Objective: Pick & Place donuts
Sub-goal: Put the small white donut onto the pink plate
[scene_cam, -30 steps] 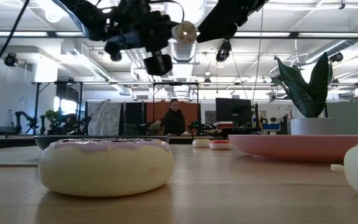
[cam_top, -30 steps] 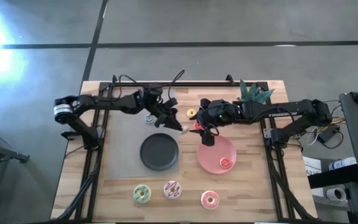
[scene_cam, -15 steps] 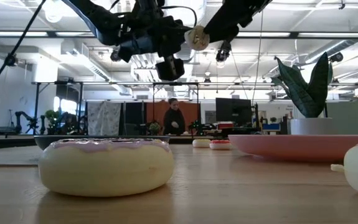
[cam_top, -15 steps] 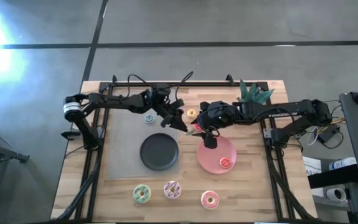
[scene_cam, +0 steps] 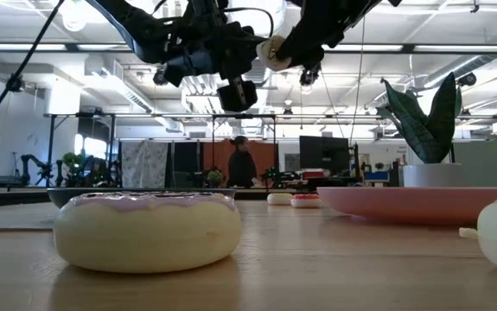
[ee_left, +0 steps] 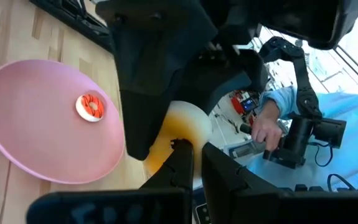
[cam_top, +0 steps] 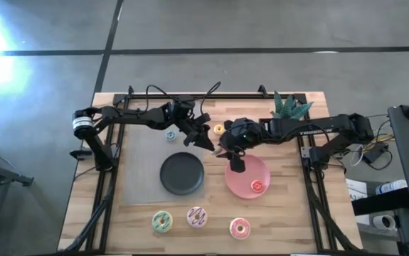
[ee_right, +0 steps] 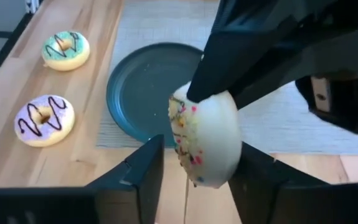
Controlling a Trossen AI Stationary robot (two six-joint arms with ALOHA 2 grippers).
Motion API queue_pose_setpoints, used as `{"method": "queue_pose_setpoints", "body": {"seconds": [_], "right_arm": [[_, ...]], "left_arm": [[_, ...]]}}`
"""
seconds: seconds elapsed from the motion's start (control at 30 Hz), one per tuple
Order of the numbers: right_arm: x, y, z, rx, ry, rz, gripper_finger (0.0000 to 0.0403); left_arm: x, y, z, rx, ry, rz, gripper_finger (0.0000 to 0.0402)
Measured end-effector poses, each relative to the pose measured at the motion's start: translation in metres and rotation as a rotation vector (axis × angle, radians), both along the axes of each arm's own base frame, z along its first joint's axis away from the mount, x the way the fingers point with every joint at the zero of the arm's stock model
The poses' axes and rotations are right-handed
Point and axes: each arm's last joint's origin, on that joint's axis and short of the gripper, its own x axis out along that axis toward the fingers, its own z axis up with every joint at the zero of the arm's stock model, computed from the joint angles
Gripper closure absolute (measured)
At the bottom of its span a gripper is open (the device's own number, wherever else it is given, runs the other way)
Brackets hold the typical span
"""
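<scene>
Since the earlier frame, the right gripper [cam_top: 223, 146] has moved slightly lower, still close to the left gripper [cam_top: 210, 144], above the table between the black plate [cam_top: 182, 173] and the pink plate [cam_top: 247, 176]. A cream sprinkled donut [ee_right: 205, 144] is clamped in the left fingers, and the right jaws are spread on either side of it. On the pale wooden table [cam_top: 289, 206] lie a grey woven mat [cam_top: 141, 153] and three glossy frosted rings [cam_top: 197, 216] near its front edge. A person [scene_cam: 241, 164] is seen in the workshop behind.

Glare at the overhead view's left edge, bright ceiling lights, near donut [scene_cam: 148, 230] blurred
</scene>
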Motion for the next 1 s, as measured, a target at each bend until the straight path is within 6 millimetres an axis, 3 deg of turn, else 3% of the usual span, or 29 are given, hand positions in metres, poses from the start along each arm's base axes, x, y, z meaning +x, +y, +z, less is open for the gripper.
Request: {"method": "queue_pose_setpoints", "body": {"seconds": [0.37,0.57,0.77,1.0], "right_arm": [[0.001,0.000,0.007,0.035,0.008,-0.026,0.0337],[-0.003,-0.001,0.002,0.091,0.081,-0.088,0.0356],[-0.012,0.002,-0.008,0.233,0.220,-0.139,0.0369],[-0.034,0.006,-0.041,0.505,0.526,-0.223,0.0369]], "left_arm": [[-0.001,0.000,-0.005,0.010,0.037,0.000,0.0401],[0.000,0.002,-0.009,0.050,0.087,0.135,0.0398],[-0.001,0.007,-0.014,0.092,0.156,0.286,0.0336],[-0.010,0.001,-0.015,0.103,0.261,0.292,0.0263]]}}
